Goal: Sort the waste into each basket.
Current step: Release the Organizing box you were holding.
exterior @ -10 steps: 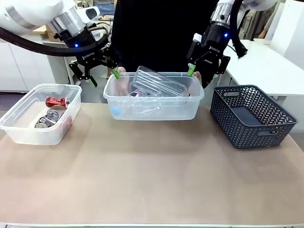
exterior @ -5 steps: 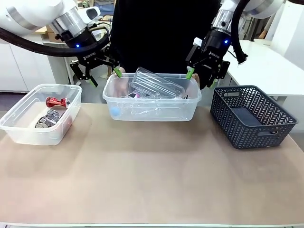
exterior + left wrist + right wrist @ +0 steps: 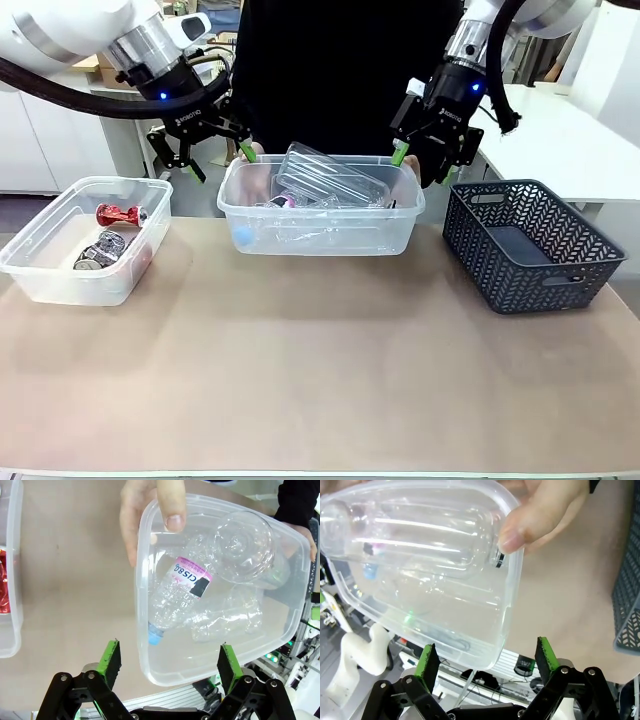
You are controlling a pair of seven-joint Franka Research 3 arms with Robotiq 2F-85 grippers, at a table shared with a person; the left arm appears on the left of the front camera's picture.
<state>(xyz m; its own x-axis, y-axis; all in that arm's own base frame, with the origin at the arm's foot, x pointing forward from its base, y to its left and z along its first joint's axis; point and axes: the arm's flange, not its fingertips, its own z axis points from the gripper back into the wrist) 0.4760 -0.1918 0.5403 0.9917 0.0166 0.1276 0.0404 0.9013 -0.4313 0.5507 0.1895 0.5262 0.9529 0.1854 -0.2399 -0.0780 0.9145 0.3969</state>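
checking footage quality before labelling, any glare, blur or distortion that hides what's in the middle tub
Front view: sharp and evenly lit; the clear bottles overlap into a see-through jumble in the middle tub. Left wrist view: wide-angle bending at the edges, yet the bottle label stays partly readable. Right wrist view: bright streaks of glare on the tub wall blur the contents.

A tan table (image 3: 320, 380) fills the foreground. White cabinets (image 3: 30, 140) stand at ten o'clock, and a white table (image 3: 570, 130) at two o'clock.
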